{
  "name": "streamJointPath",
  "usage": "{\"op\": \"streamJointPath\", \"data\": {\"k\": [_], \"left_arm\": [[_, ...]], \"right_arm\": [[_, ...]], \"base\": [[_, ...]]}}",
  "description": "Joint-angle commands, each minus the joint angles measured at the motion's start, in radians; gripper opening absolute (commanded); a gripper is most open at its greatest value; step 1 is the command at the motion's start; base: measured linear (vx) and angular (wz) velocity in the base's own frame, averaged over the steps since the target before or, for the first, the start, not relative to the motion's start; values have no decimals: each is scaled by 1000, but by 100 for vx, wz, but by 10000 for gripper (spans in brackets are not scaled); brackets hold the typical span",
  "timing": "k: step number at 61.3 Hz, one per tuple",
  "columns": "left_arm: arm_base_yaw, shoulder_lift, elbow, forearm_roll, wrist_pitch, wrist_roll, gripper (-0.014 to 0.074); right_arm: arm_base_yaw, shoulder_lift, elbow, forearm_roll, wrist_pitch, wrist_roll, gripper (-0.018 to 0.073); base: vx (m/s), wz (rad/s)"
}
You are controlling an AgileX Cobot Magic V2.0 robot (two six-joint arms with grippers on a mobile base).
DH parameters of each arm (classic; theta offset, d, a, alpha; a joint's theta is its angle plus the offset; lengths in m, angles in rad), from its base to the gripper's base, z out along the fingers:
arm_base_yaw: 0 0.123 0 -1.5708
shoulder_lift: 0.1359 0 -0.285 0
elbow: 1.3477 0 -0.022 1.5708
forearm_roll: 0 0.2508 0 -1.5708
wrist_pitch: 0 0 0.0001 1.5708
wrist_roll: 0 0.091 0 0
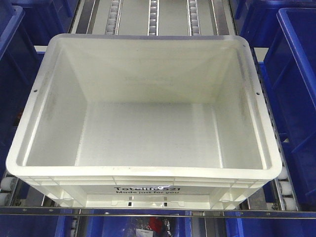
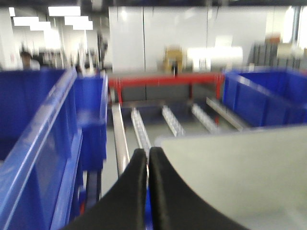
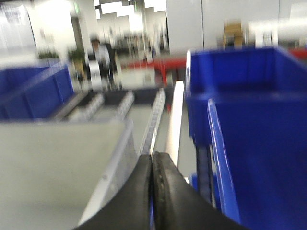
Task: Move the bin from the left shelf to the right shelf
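While the left tool (image 2: pixel 147 158) is pinched shut short of the bin (image 1: pixel 148 170), that white bin sits on the roller shelf (image 1: pixel 153 19), its long side going left to right, blue bins (image 1: pixel 298 74) beside it. Short of the bin, the right tool (image 3: pixel 152 160) is pinched shut too.

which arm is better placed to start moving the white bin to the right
Left, probably. The left pincer is shut short of the bin, nearer its left wall, so it could push rightward. The right pincer, also shut, is short of it too, nearer the opposite side.
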Motion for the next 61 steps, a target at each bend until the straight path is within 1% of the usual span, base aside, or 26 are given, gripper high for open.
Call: {"op": "streamJointPath", "data": {"k": [1,8,12,16,24,28,39,45,49,53,58,61], "left_arm": [[-1,168,-152,-9,111,-8,-8],[-1,359,-292,-13,273,-8,-8],[-1,446,-336,-13,317,-8,-8],[-1,502,-348,-27,323,-8,-8],[-1,579,-348,-117,317,-8,-8],[-1,602,-348,-143,315,-7,-8],[-1,631,-348,-140,309,-5,-8],[-1,636,-348,-136,289,1,1],[-1,636,-348,-136,270,22,24],[-1,636,-348,-138,254,51,64],[-1,636,-348,-139,252,73,141],[-1,636,-348,-138,254,74,195]], "right_arm": [[-6,151,-158,-5,105,-36,-8],[-6,345,-300,15,238,-36,-8],[-4,430,-350,32,274,-58,-8],[-4,479,-364,39,266,-81,-8],[-4,539,-363,40,256,-98,-8],[-4,556,-363,39,254,-98,-8],[-5,584,-363,39,241,-98,-6],[-5,593,-363,48,240,-98,10],[-5,596,-363,65,241,-98,44],[-5,596,-363,86,243,-99,101],[-5,596,-363,107,243,-104,204],[-5,596,-363,111,241,-109,295]], "base": [[0,0],[0,0],[0,0],[0,0],[0,0],[0,0],[0,0],[0,0],[0,0],[0,0],[0,0],[0,0]]}}
